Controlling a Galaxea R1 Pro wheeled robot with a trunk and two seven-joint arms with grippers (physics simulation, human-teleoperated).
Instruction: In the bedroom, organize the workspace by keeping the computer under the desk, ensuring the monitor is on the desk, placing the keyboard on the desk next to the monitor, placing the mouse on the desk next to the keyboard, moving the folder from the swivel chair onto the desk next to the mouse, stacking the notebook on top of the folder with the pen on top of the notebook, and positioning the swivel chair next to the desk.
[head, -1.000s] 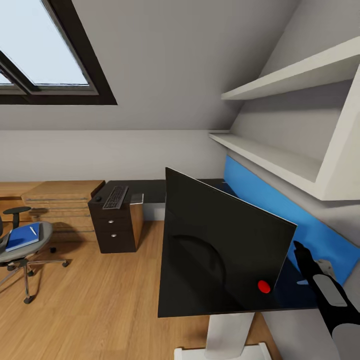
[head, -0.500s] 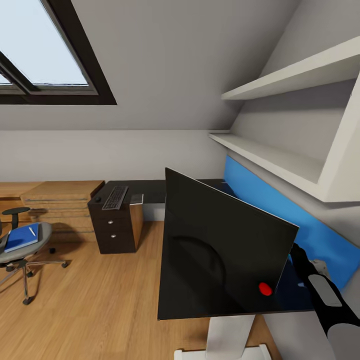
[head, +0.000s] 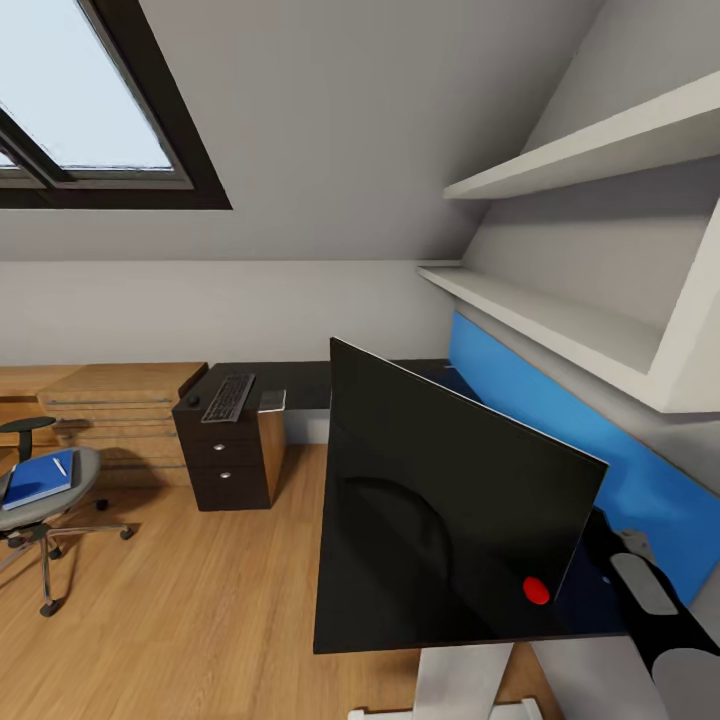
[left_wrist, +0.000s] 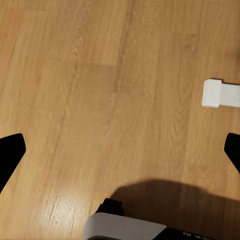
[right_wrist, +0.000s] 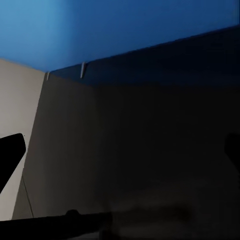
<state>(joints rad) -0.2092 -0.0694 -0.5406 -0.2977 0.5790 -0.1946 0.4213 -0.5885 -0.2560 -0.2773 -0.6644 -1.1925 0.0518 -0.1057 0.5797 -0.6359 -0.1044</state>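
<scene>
Black monitor (head: 440, 500) stands on the bench (head: 300, 378) near you, top-heavy, slick and fragile, so grab its stem, not the panel; left gripper (left_wrist: 120, 150) and right gripper (right_wrist: 120, 150) both spread apart, empty.

Both pincers (left_wrist: 120, 150) (right_wrist: 120, 150) spread wide

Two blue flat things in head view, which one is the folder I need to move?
The small blue folder lying on the swivel chair seat at far left. The other is a long blue panel fixed along the wall behind the monitor.
</scene>
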